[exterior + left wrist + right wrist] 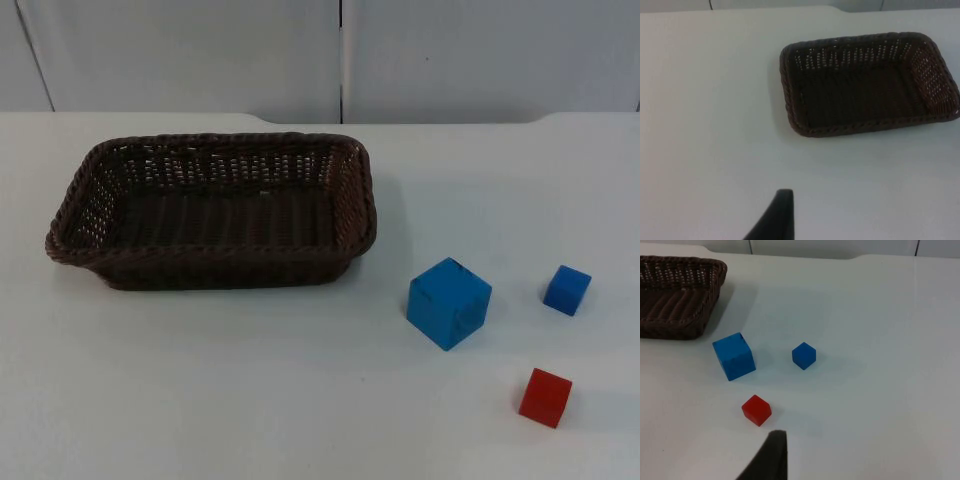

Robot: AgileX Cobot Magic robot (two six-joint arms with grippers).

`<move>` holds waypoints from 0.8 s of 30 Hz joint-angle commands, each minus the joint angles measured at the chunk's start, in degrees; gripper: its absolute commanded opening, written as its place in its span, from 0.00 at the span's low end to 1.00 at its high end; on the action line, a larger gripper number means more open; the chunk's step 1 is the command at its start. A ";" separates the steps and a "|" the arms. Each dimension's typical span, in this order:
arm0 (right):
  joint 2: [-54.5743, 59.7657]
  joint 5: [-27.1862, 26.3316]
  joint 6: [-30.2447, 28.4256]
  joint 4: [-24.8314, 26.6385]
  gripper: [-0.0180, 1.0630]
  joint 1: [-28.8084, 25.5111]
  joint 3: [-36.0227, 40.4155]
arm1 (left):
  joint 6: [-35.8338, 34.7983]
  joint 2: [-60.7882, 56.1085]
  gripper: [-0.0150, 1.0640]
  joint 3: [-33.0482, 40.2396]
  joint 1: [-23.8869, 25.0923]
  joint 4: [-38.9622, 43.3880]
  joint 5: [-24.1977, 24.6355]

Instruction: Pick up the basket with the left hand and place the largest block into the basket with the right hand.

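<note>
Left gripper (775, 220) and right gripper (770, 460): I see one fingertip each, so I cannot tell their state; basket (212, 212) and big blue block (449, 302) rest on the table (250, 400).

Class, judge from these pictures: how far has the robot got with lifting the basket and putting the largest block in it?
Nothing looks done yet. The basket sits on the table with nothing in it. The big blue block stands on the table beside the small blue block and red block. Nothing is in hand: no gripper touches the basket or a block. Left: lift the basket with the left gripper, drop the big blue block in with the right.
</note>
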 commanded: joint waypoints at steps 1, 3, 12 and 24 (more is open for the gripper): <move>-0.13 -0.34 0.14 0.09 0.99 -0.39 0.10 | 0.19 6.07 0.99 -3.86 0.32 -0.76 -0.48; -0.13 -0.34 0.14 -0.04 0.99 -0.39 0.10 | 0.19 7.74 0.99 -5.16 0.32 -0.76 -0.48; -0.13 -0.34 0.14 -0.04 0.99 -0.39 0.10 | 1.48 20.47 0.99 -13.04 0.32 -0.87 -1.23; -0.13 -0.34 0.14 -0.13 0.99 -0.39 0.10 | 4.53 34.13 0.99 -19.50 0.32 -1.53 -3.24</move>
